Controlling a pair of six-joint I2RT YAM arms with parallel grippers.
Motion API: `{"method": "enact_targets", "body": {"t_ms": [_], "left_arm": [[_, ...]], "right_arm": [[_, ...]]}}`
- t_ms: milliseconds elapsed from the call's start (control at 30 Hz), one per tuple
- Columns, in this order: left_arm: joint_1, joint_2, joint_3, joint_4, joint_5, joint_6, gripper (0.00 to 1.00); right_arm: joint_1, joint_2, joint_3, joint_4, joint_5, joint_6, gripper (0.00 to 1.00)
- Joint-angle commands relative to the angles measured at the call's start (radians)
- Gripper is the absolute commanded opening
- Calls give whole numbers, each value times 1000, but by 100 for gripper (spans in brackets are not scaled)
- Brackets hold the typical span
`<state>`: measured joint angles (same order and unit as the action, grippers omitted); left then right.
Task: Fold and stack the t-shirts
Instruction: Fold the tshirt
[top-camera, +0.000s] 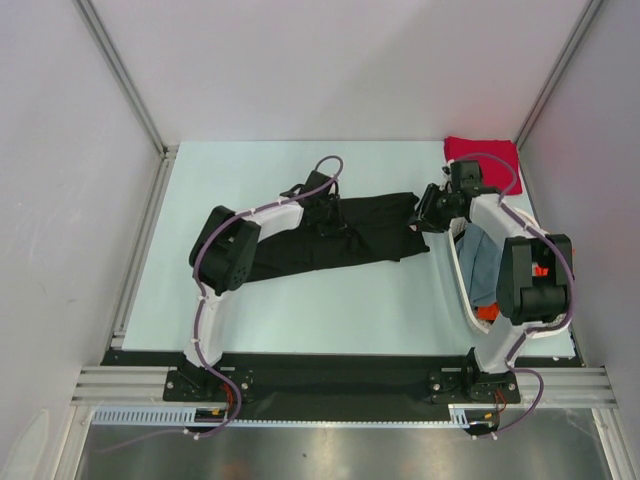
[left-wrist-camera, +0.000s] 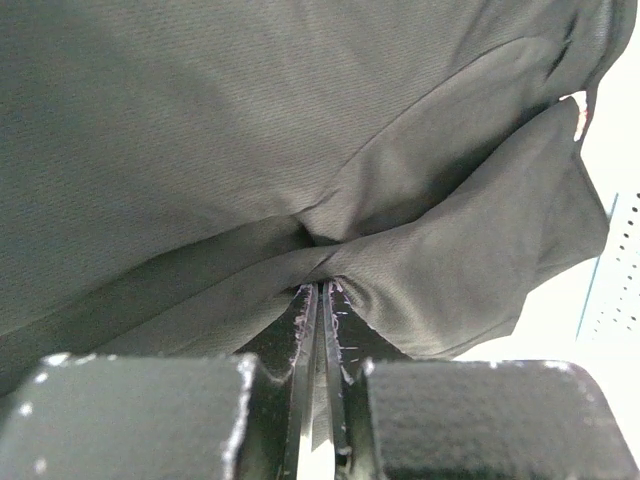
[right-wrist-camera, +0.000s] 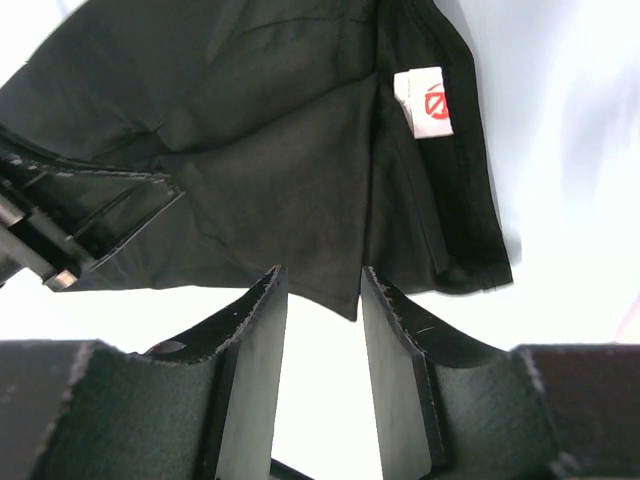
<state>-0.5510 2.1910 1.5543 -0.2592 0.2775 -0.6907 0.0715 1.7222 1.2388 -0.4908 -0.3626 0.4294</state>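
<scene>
We list the left gripper (left-wrist-camera: 320, 300) clamped on the black t-shirt (top-camera: 370, 238). Our right gripper (right-wrist-camera: 318, 288): fingers narrowly parted above its edge.

Soft, even light fills the overhead view, with faint shadows. In the wrist views the foreground is blurred, and the bench (right-wrist-camera: 570, 150) glares white around the black t-shirt (right-wrist-camera: 270, 150).
</scene>
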Motion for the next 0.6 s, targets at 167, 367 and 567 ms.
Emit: {"method": "enact_targets", "body": {"t_ms": [167,367,567], "left_arm": [[20,-74,23,-34,34,95,11],[20,-112,1,-9,120,92,26],[20,-85,36,-20,134,91,26]], "right_arm": [[4,168,102,57,-53,19,38],[13,227,122,69,-56,37,34],[13,258,136,72,-52,45,33]]}}
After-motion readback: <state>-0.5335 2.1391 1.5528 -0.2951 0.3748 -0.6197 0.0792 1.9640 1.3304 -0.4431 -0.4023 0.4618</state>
